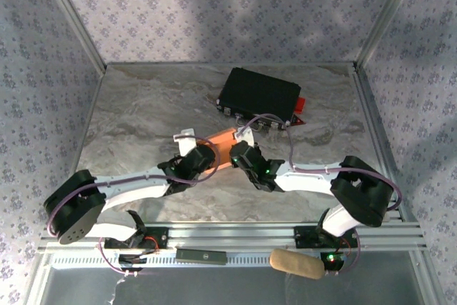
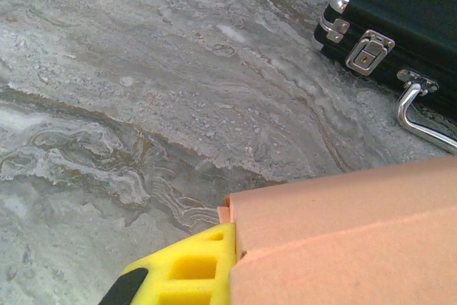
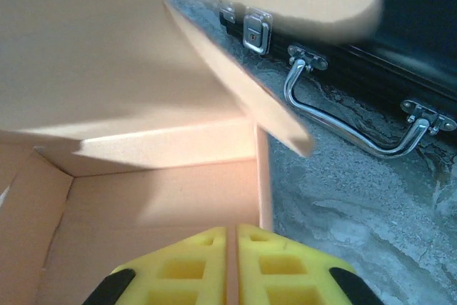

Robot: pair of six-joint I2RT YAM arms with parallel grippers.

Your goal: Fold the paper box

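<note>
On the left, your left claw is sitting at the left end of the paper box, near the middle of the table. In the left wrist view its yellow finger is pressing against the corner of the box, and the claw is drawn narrow, by my reading pinching that end.

The box itself is lying between your two claws, part-formed, with walls standing and loose flaps hanging over the open inside. You are dealing with thin salmon card, so it is likely handling as light and springy. It should crease wherever you squeeze hard and slide easily on the smooth top. Take it by the wall edges close to the scored folds, not by mid-panel.

On the right, your right claw is loosely straddling one thin upright wall, the card showing as a sliver between the pads. Far right, the black case is lying just beyond the box.
</note>
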